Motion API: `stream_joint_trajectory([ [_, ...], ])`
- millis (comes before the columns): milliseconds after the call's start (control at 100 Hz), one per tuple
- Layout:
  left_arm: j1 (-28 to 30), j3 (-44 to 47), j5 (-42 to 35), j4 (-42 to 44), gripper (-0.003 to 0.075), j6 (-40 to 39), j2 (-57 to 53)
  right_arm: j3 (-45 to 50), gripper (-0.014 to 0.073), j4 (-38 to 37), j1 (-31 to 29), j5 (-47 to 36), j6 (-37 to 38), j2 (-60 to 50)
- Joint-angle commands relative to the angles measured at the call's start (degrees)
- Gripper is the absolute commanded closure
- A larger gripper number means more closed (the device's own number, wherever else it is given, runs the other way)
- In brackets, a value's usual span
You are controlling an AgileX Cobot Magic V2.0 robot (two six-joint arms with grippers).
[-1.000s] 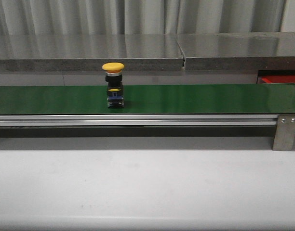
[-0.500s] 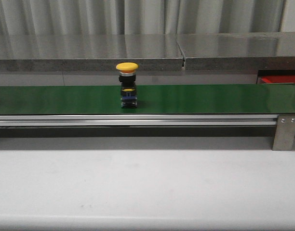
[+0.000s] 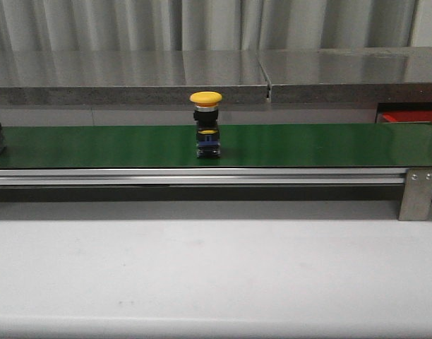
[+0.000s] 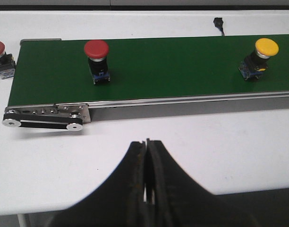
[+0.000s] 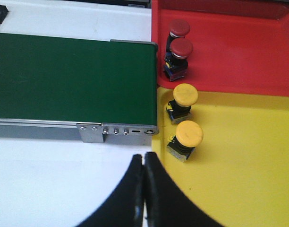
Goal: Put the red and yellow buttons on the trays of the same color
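- A yellow button (image 3: 205, 124) stood upright near the middle of the green belt (image 3: 308, 145).
- A red button (image 4: 97, 61) stood on the belt near its left end, and another red button (image 4: 1, 57) sat on the white table (image 4: 229, 142) just off that end.
- The red tray (image 5: 239, 52) held two red buttons (image 5: 176, 48).
- The yellow tray (image 5: 248, 156) held two yellow buttons (image 5: 183, 123).
- The left gripper (image 4: 147, 189) and the right gripper (image 5: 143, 189) each had fingers pressed together, holding nothing.
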Motion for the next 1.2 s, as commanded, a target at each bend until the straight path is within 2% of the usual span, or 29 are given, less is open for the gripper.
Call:
stream_joint_trajectory([
  [0,-0.31,-1.24,-3.36,-0.84,0.0741,-0.04,0.09,-1.37,0.0662,-0.67,0.08,-3.23,-0.15,-0.44],
  [430,-0.31,-1.24,-3.36,-0.84,0.0741,-0.04,0.09,-4.29,0.0661,-0.67,0.52,-1.95,-0.26,1.71],
  [570,-0.31,-1.24,-3.36,-0.84,0.0741,-0.04,0.09,-7.96,0.0621,-0.73,3.10,-0.40,-1.98,6.45],
  [670,-0.31,-1.24,-3.36,-0.84,0.0741,-0.04,0.09,-11.26,0.0554,-0.73,5.66,1.39,-3.07,10.79],
  [740,-0.31,-1.24,-3.36,-0.84,0.0741,-0.04,0.09,-13.22,0.0475,-0.67,7.62,1.80,-3.35,13.84],
  [930,-0.31,-1.24,-3.36,-0.84,0.0741,-0.04,0.09,-19.26,0.0161,-0.67,12.85,1.11,-4.31,21.56],
  [1010,-0.31,-1.24,-3.36,-0.84,0.0741,-0.04,0.09,-21.95,0.0072,-0.09,14.67,1.15,-4.31,24.88],
  [1190,-0.31,-1.24,-3.36,-0.84,0.0741,-0.04,0.09,-27.83,0.0057,3.68,18.04,3.14,-4.31,31.50],
])
